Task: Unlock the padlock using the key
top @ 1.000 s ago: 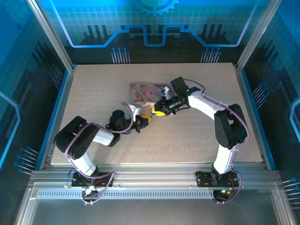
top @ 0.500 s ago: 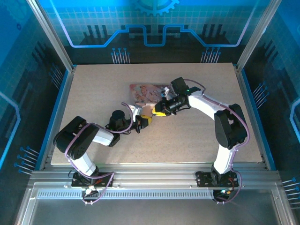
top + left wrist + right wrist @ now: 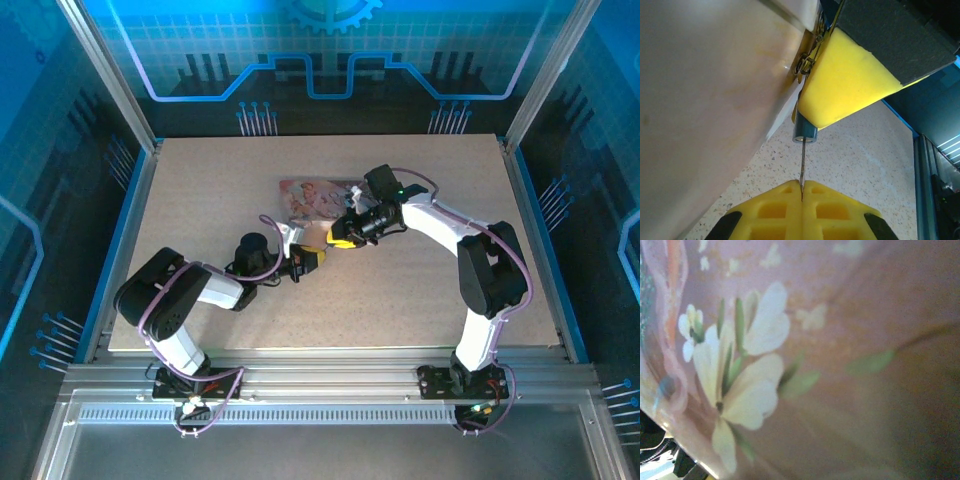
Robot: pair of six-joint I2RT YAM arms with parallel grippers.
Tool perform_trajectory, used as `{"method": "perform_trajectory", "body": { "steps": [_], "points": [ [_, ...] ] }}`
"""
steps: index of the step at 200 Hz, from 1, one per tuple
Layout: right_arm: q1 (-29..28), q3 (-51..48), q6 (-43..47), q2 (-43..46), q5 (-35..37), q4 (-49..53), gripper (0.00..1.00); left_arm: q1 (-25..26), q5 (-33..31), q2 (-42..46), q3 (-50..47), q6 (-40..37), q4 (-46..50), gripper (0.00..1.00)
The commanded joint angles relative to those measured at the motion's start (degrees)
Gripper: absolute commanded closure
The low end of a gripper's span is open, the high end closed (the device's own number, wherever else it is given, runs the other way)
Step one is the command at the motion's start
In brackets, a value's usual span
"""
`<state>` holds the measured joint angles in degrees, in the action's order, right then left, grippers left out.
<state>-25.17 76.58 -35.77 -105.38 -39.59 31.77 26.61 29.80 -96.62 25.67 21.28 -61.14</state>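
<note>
Near the middle of the worktop (image 3: 200,200) the two grippers meet tip to tip. The left gripper (image 3: 801,192) has its ribbed yellow foam fingertips pressed flat together, pinching the key (image 3: 802,162), a thin, straight sliver of silvery metal. In the left wrist view its long axis runs straight up from the fingertips into the round blue end of the padlock (image 3: 804,133), in line with that small cylindrical body. The padlock sits off the surface, its upper part tucked under a smooth yellow finger pad (image 3: 850,85) of the right gripper (image 3: 338,239), which is closed on it; the opposing finger is hidden. A small tangle of thin metal loops (image 3: 804,64) shows at the padlock's upper end, too blurred to read.

Just to the far side lies the pink box (image 3: 312,195), flat and glossy, printed with pale flowers; its blurred side stands just beside the padlock. The worktop is matte, speckled beige stone-look board. Bare surface stretches towards its left edge, its right edge and both far corners, bounded by aluminium frame rails (image 3: 120,240).
</note>
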Motion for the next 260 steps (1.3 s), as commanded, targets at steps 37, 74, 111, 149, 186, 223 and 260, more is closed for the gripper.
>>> {"method": "perform_trajectory", "body": {
  "steps": [37, 74, 111, 149, 186, 223, 260],
  "points": [
    [-1.9, -2.0, -2.2, -1.1, -6.2, 0.8, 0.99, -0.4, 0.3, -3.4, 2.5, 5.2, -10.9, 1.0],
    [-0.6, -2.6, -2.5, 0.1, -7.1, 0.7, 0.99, -1.2, 0.7, -2.5, 0.3, 3.5, -12.3, 1.0],
    [-0.2, -2.7, -3.2, 0.4, -6.8, 0.1, 0.99, -1.2, 2.2, -0.9, -0.5, 1.8, -11.3, 1.0],
    [-0.1, -3.2, -4.4, 0.4, -6.9, -1.1, 0.99, -1.2, 3.3, -0.9, -1.4, 1.2, -12.7, 1.0],
    [0.1, -2.6, -4.5, 0.3, -7.0, -0.9, 0.99, -1.1, 3.0, -0.5, -2.2, 0.1, -12.0, 1.0],
    [0.3, -2.6, -4.8, 0.2, -6.8, -1.1, 0.99, -1.1, 3.0, 0.5, -2.7, -1.1, -10.7, 1.0],
    [0.5, -2.8, -5.5, 0.3, -6.5, -1.5, 0.99, -0.6, 2.9, 1.5, -2.6, -2.4, -8.7, 1.0]
  ]
}}
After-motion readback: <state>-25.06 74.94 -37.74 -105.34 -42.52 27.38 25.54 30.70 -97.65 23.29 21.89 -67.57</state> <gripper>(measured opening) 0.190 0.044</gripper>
